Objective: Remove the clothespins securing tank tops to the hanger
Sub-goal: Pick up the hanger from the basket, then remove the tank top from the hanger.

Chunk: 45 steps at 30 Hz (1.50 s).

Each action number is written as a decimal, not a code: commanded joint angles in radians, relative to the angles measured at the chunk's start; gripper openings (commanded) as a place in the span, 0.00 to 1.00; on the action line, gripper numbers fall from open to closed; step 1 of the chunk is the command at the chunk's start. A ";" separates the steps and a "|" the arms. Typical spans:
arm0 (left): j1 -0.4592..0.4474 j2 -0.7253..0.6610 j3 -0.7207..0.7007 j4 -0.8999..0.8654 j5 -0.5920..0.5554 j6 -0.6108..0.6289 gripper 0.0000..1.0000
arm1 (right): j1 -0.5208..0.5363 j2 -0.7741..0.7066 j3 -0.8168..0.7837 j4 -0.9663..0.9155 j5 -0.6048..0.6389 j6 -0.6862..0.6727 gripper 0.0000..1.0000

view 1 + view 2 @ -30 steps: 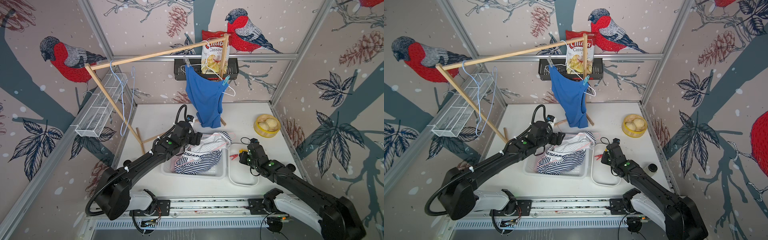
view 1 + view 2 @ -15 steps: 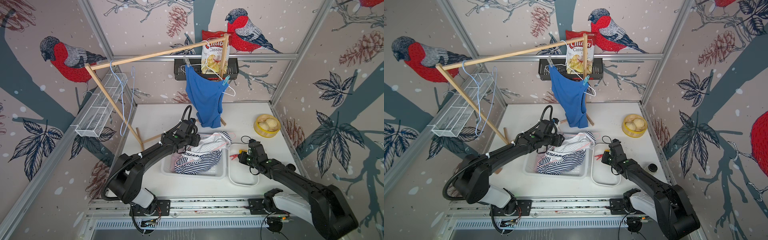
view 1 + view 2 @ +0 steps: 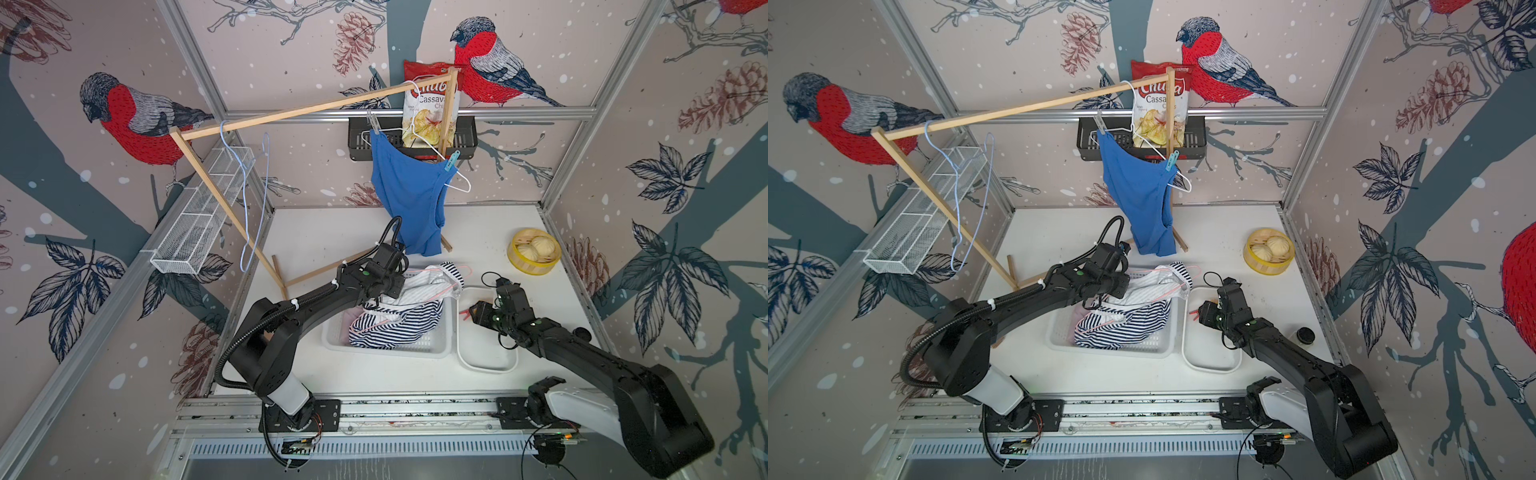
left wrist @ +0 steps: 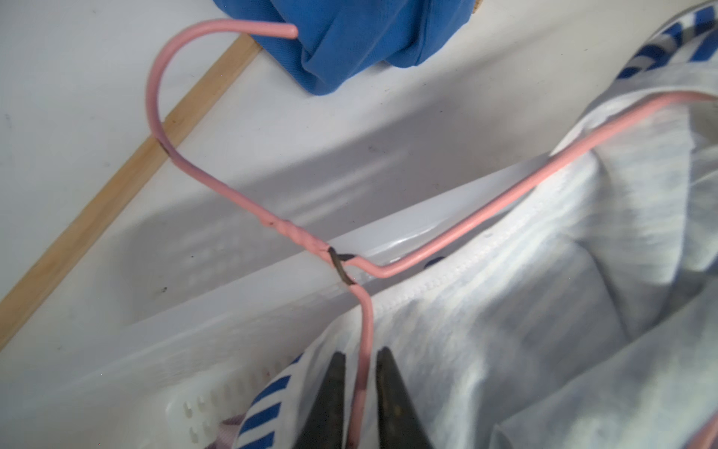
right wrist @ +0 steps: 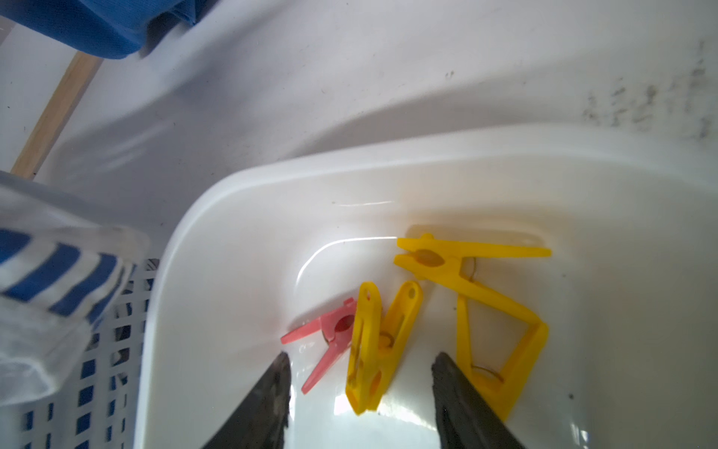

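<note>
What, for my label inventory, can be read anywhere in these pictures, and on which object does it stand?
"Cassava": on the snack bag at the back wall, in a top view.
"Chu…": brand word above it, partly hidden by the wooden post.
"Chi…": under "Cassava", cut off likewise.
Small print on the bag: too small to read.
Wrist views: no text.

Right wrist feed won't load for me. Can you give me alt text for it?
The right gripper hangs open above a white tray holding yellow clothespins and one red clothespin, gripping nothing. Beside the tray, a striped tank top lies in a white basket.
</note>
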 commanded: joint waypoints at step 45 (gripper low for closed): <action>-0.231 -0.573 0.208 -0.077 -0.597 0.540 0.00 | 0.360 -0.098 0.431 0.439 0.141 -0.216 0.70</action>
